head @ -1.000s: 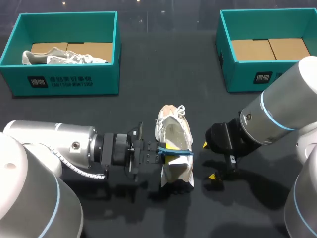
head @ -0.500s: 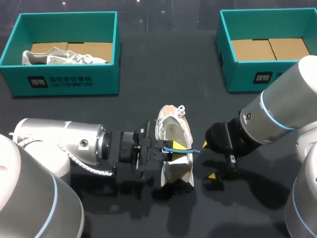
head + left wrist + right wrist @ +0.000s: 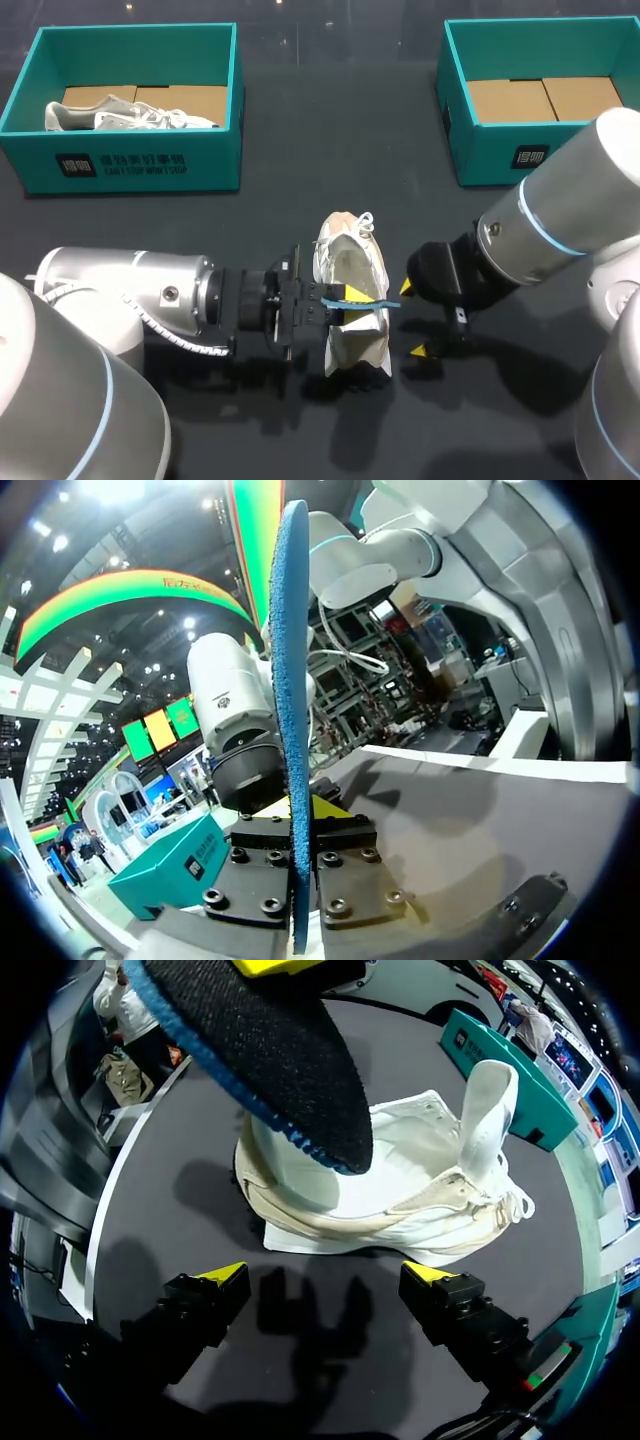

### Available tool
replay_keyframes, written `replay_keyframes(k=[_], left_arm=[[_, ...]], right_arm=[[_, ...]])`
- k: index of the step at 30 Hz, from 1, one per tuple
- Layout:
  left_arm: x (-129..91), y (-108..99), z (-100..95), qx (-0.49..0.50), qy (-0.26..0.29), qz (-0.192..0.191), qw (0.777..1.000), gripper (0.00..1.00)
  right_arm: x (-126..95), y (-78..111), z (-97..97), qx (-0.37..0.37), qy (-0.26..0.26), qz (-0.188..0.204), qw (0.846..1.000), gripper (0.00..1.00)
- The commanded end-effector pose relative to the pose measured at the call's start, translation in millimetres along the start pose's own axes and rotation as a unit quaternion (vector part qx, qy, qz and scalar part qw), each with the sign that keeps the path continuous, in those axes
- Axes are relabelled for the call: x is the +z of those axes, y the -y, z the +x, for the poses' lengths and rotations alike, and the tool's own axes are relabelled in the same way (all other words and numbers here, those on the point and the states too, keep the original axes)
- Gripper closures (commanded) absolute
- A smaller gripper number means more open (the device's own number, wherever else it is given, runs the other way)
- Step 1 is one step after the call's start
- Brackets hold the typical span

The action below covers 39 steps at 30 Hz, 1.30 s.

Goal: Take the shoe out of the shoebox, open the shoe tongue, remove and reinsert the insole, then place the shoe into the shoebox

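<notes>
1. Two boxes, the left shoebox (image 3: 130, 160) and the right shoebox (image 3: 500, 160), stand well beyond both claws.
2. Shoe (image 3: 350, 265) lies between the claws, its long axis running away from me, toe seemingly at the far end.
3. Insole (image 3: 365, 304), pinched in the left claw (image 3: 335, 300), hangs crosswise over the shoe's opening. Reinsertion looks to be in hand. It needs turning lengthwise, then sliding toeward.
4. Right claw (image 3: 414, 320) stands wide just beside the shoe, holding nothing.

Head camera: high, behind robot, tilted down over whole table (image 3: 330, 150) — far view, full tabletop. Left wrist camera: low, looks along own fingers toward right arm (image 3: 235, 695), blue insole (image 3: 292, 680) edge-on, very close. Right wrist camera: near tabletop, faces white shoe (image 3: 400, 1190) side-on. All three share insole — head and right wrist share shoe.
</notes>
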<state>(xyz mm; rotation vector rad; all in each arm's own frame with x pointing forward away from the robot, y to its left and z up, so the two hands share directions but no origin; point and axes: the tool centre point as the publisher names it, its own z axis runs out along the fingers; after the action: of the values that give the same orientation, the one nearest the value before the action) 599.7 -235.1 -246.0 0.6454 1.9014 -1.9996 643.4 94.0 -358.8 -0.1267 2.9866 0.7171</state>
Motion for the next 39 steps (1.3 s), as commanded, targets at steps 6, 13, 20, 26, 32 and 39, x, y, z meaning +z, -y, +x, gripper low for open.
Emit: replay_keyframes(k=[6, 13, 20, 26, 32, 39], left_arm=[[-2, 0, 2.8, 0.002, -0.001, 0.003, 1.000, 1.00], [-2, -4, 2.2, -0.001, 0.000, 0.004, 1.000, 1.00], [1, -13, 2.1, -0.005, 0.005, 0.004, 1.000, 1.00], [4, -13, 4.6, -0.010, 0.002, 0.014, 1.000, 1.00], [7, -20, 7.2, -0.012, 0.000, 0.017, 1.000, 1.00], [7, -26, 7.0, -0.015, 0.004, 0.022, 1.000, 1.00]], right_arm=[[16, -1.3, -8.6, 0.002, -0.011, -0.010, 1.000, 0.00], [20, -1.0, -10.5, 0.002, -0.016, -0.018, 1.000, 0.00], [20, -1.0, -10.5, 0.002, -0.016, -0.018, 1.000, 0.00], [20, -1.0, -10.5, 0.002, -0.016, -0.018, 1.000, 0.00], [20, -1.0, -10.5, 0.002, -0.016, -0.018, 1.000, 0.00], [20, -1.0, -10.5, 0.002, -0.016, -0.018, 1.000, 0.00]])
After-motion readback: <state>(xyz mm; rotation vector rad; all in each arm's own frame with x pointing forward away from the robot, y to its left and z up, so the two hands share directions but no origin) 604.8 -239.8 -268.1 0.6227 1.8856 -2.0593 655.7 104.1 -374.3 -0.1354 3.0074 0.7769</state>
